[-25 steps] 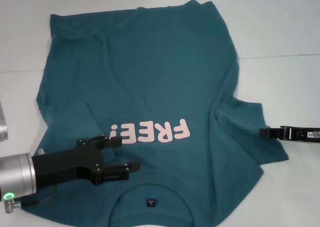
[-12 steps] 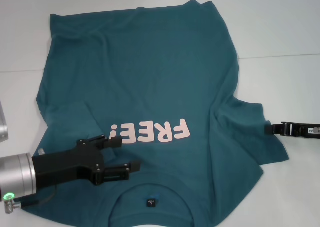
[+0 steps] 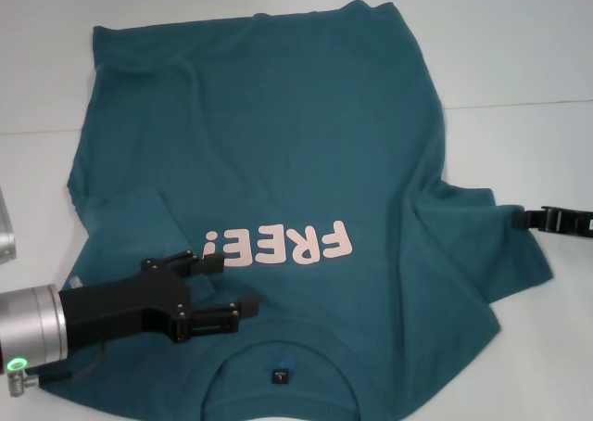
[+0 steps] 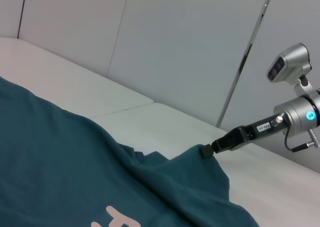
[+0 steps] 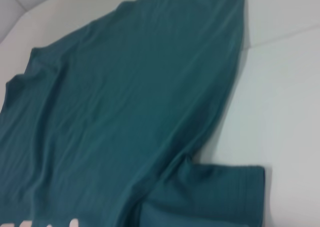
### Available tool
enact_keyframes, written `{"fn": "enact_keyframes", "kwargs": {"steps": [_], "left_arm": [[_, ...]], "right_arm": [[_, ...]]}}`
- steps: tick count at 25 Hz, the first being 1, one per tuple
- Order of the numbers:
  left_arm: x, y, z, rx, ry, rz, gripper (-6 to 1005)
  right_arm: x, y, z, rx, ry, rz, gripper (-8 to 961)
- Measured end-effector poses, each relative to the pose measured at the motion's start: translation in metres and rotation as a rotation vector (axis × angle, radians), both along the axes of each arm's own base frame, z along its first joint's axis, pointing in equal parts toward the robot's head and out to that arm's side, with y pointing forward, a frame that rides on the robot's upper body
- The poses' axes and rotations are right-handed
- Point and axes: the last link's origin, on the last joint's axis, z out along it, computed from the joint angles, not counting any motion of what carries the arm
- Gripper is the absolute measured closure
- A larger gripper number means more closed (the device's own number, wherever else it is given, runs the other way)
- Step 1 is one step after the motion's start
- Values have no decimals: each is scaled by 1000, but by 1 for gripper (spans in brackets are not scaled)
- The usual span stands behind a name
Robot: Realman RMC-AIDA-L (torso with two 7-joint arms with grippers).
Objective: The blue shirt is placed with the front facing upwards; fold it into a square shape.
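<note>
Blue shirt (image 5: 120,112) spread on white table (image 5: 290,102) — sleeve nearest.

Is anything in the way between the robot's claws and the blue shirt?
Nothing visible. The right gripper is pinching the blue shirt at its sleeve edge, and the left gripper hovers open right above the cloth near the collar.

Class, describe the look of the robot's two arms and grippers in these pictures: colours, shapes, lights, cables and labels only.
The left gripper is matt black with angular, screwed finger links, on a silver cylindrical wrist with a green ring light and a thin cable. The right gripper is slim and black with a small white label, on a silver wrist with a blue-lit ring, a looping dark cable and a silver camera pod.
</note>
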Motion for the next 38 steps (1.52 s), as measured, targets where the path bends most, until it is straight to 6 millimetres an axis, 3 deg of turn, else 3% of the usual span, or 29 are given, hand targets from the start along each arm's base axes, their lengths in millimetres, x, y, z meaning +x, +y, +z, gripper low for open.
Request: {"fn": "enact_keyframes", "kwargs": {"steps": [20,32,38], "left_arm": [[3,3,1,7,-17,6,106],[5,6,2,18,-24,14,109],[5,6,2,16,-26,19,111]], "right_arm": [[-11,21,38,91,-51,42,938],[-17,28,51,110,-84,73,931],[-30,36,47,95,-84,113,927]]}}
